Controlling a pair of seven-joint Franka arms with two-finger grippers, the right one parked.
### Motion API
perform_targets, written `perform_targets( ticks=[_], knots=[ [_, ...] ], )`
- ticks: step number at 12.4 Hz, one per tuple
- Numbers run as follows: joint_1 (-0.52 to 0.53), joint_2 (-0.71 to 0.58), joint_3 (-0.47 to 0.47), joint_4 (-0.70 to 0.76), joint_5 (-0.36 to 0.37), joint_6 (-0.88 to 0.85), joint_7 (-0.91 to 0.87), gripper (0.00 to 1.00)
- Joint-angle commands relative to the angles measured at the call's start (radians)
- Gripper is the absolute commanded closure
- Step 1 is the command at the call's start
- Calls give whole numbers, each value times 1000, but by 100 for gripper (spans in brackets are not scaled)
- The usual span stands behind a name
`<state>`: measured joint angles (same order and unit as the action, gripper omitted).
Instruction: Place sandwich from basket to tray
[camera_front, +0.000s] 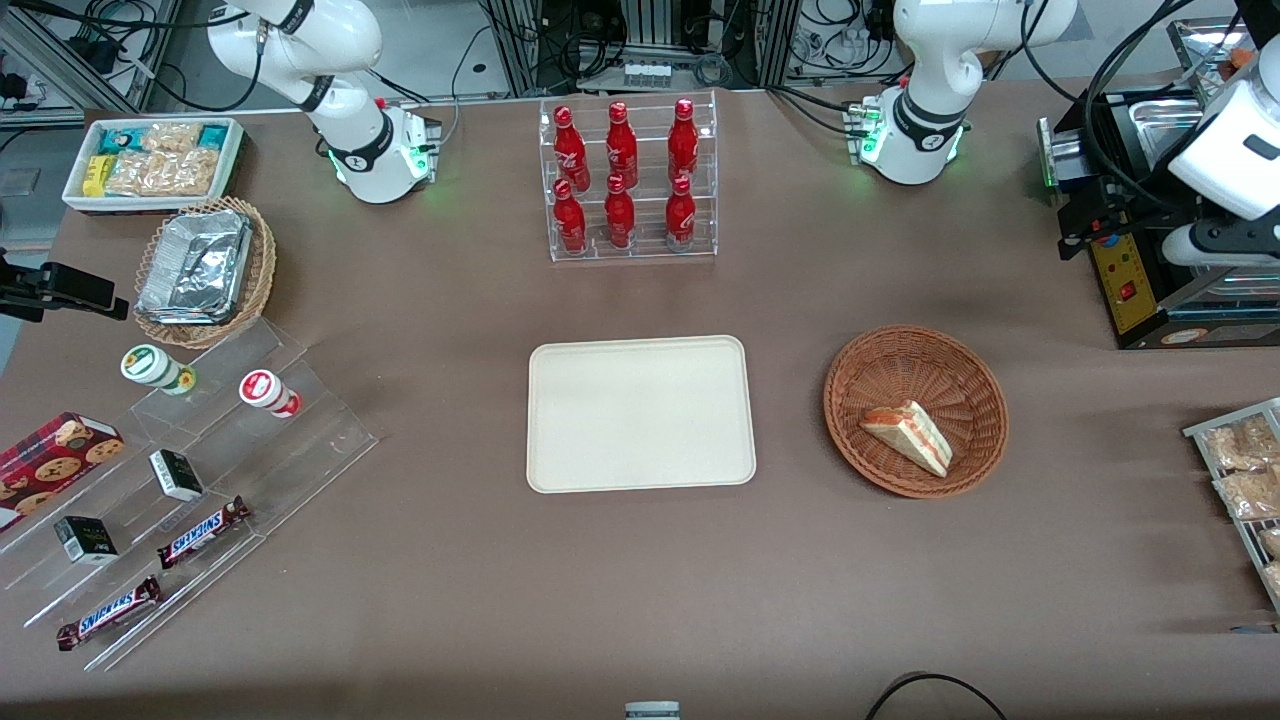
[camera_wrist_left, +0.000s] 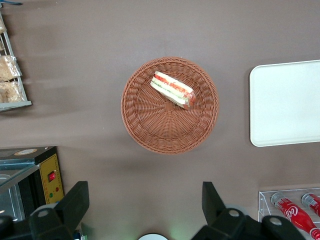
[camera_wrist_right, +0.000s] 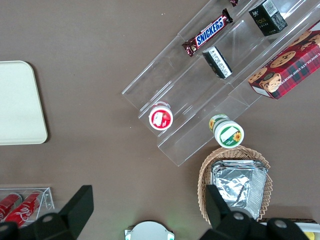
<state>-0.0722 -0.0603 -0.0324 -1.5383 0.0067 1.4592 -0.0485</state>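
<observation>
Front view first: nothing of the task is done yet. The sandwich (camera_front: 910, 434) lies in the basket (camera_front: 868, 380), on its side, a little nearer the front camera than the basket's middle, its wrapped layers showing red-orange and green. The tray (camera_front: 640, 413) sits bare at the middle of the table (camera_front: 640, 600), beside the basket and apart from it, with open brown table between the two.

From the left wrist view, the gripper (camera_wrist_left: 145, 210) hangs high above the table, and the basket (camera_wrist_left: 145, 120) shows whole under it, so the arm is well clear of the wicker. The fingers (camera_wrist_left: 75, 202) stand wide apart and hold nothing. Two corners of the tray (camera_wrist_left: 285, 105) show in that same view, so both ends of the trip are in sight at once.

So the whole job is left, by my reading: come down over the basket, line the fingers across the wedge, close on it, lift it clear of the rim, carry it sideways over the tray and set it down. The sandwich (camera_wrist_left: 173, 90) lies slantwise off the basket's centre, close to the wall, so I judge the wrist needs a turn to match its long edges. The clear wrap may be slippery and the bread soft, so a gentle squeeze looks wise.

The rack of red bottles (camera_front: 625, 175) stands toward the table's edge by the robot bases, farther from the front camera than the tray, and off the straight path from basket to tray.
</observation>
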Motion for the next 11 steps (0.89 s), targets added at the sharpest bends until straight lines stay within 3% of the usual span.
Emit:
perform_targets(
  ticks=[1, 5, 7, 11],
  knots=[
    [22, -16, -15, -32, 13, 4, 7, 0],
    [23, 68, -17, -54, 15, 71, -34, 0],
    [17, 85, -23, -181, 15, 246, -100, 0],
    [17, 94, -73, -423, 16, 577, -454, 0]
  ],
)
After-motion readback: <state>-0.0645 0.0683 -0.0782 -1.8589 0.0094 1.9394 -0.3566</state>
